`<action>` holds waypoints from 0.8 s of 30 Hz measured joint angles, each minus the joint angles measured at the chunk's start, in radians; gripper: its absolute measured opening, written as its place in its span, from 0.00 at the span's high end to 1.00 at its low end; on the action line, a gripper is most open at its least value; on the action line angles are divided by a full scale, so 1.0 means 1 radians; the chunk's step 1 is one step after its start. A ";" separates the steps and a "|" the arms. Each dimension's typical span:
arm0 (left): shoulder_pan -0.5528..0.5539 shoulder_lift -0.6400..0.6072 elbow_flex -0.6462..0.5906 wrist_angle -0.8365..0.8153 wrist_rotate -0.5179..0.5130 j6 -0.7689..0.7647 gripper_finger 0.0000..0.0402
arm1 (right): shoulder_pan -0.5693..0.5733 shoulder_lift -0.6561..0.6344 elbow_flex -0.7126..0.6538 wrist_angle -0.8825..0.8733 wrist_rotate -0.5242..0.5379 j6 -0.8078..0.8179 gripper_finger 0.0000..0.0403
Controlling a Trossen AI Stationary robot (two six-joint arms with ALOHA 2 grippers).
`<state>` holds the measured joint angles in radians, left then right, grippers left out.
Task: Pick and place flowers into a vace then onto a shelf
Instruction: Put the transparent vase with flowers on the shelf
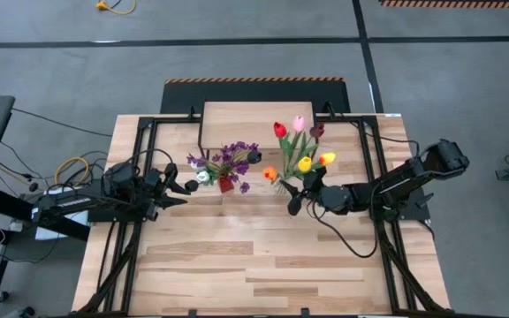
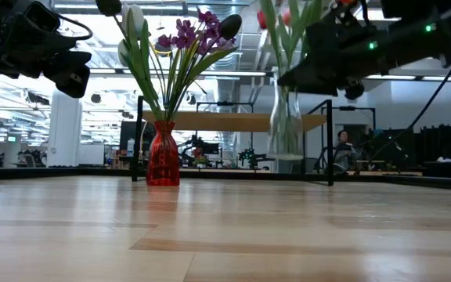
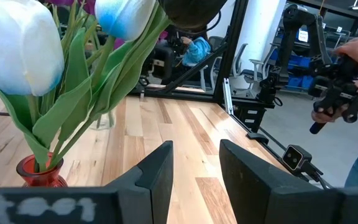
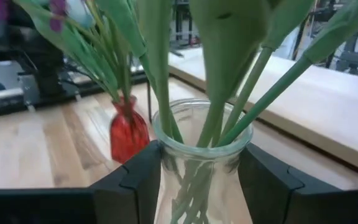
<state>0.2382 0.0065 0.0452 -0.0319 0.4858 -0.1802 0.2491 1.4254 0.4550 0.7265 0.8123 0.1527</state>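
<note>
Two vases, one on plank tabletop (image 1: pixel 254 265), one held above it, in front of light-wood shelf (image 1: pixel 237 119). Red vase (image 2: pixel 163 154) upright, holding white tulips (image 3: pixel 17 46), purple sprig (image 1: pixel 233 157), dark tulip. Clear glass vase (image 4: pixel 201 162) with red, pink, yellow, orange tulips (image 1: pixel 300 146) gripped at neck between right gripper (image 4: pixel 201 177) fingers. Left gripper (image 3: pixel 196 180) partly open, nothing held, just beside red vase

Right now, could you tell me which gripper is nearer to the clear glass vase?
The right. The right gripper has its fingers on either side of the clear glass vase, while the left gripper hovers open beside the red vase, farther off.
</note>
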 joint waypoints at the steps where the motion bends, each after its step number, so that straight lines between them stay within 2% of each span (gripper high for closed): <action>1: 0.000 0.000 0.000 0.000 0.000 0.000 0.70 | 0.005 0.000 0.009 -0.001 0.003 -0.004 0.58; 8: 0.000 0.000 0.000 0.000 0.000 0.000 0.70 | 0.034 -0.032 0.075 -0.061 0.109 -0.002 0.53; 14: 0.000 0.000 0.000 0.000 0.000 0.000 0.70 | 0.031 -0.162 0.149 -0.342 0.133 0.056 0.58; 24: 0.000 0.000 0.000 0.000 -0.001 0.000 0.70 | -0.058 -0.334 0.313 -0.668 0.126 -0.004 0.55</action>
<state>0.2380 0.0064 0.0452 -0.0319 0.4847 -0.1802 0.1912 1.0914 0.7684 0.0581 0.9387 0.1489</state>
